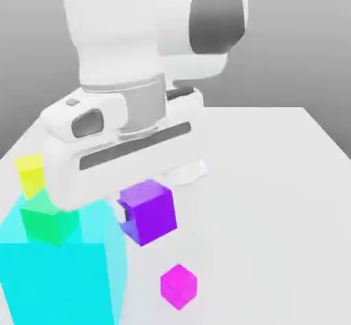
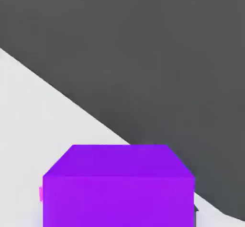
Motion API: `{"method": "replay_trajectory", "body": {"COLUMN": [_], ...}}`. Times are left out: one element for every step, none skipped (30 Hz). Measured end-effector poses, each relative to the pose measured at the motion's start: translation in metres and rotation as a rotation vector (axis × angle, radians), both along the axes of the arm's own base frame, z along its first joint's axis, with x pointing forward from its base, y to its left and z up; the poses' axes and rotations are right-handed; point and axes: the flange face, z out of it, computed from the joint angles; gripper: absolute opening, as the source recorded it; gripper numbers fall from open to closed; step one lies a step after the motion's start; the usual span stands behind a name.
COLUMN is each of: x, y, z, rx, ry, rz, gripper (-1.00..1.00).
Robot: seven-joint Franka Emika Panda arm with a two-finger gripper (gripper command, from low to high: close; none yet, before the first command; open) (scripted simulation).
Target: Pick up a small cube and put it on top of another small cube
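The purple cube (image 2: 118, 187) sits closest to my hand camera, broad and square against the white table (image 2: 28, 125) beyond it. In the exterior view the purple cube (image 1: 148, 211) hangs just under the gripper (image 1: 127, 214), raised off the table, and I read the jaws as clamped on it across two opposite side faces; one dark finger pad (image 1: 122, 214) shows against the face turned toward that view's left.

It looks like a rigid, plain block with flat, smooth faces, and I judge it to be light for this hand. Smooth faces can slip or let the cube twist, so a hold through the middle of opposite sides, as here, is what I want; a grip near an edge could let it tilt.

Nearest the exterior camera are the huge cyan cube (image 1: 62, 275) at that view's left and the small magenta cube (image 1: 179, 286) lying alone on the table, below the held cube in the picture. Farther back, a green cube (image 1: 45, 219) shows at the cyan one's top, with a yellow cube (image 1: 30, 173) behind it. The arm's white body (image 1: 137, 35) rises behind everything.
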Motion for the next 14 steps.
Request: {"method": "replay_trajectory", "body": {"x": [-0.011, -0.022, -0.036, -0.051, -0.067, -0.081, -0.090, -0.093, -0.095, -0.096, -0.098, -0.098, -0.098, -0.098], "y": [-0.016, -0.033, -0.052, -0.071, -0.090, -0.104, -0.111, -0.115, -0.117, -0.118, -0.119, -0.119, -0.119, -0.119], "z": [0.011, 0.022, 0.032, 0.042, 0.052, 0.055, 0.049, 0.038, 0.025, 0.010, -0.004, -0.004, -0.004, -0.004], "rx": [-0.004, -0.008, -0.013, -0.018, -0.023, -0.037, -0.050, -0.057, -0.061, -0.062, -0.063, -0.063, -0.063, -0.063], "ry": [0.007, 0.014, 0.021, 0.029, 0.035, 0.053, 0.069, 0.078, 0.082, 0.084, 0.085, 0.085, 0.085, 0.085], "rz": [-0.049, -0.103, -0.162, -0.222, -0.287, -0.334, -0.358, -0.371, -0.377, -0.380, -0.382, -0.382, -0.382, -0.382], "gripper": [-1.00, -1.00, -1.00, -1.00, -1.00, -1.00, -1.00, -1.00, -1.00, -1.00, 1.00, 1.00, 1.00, 1.00]}}
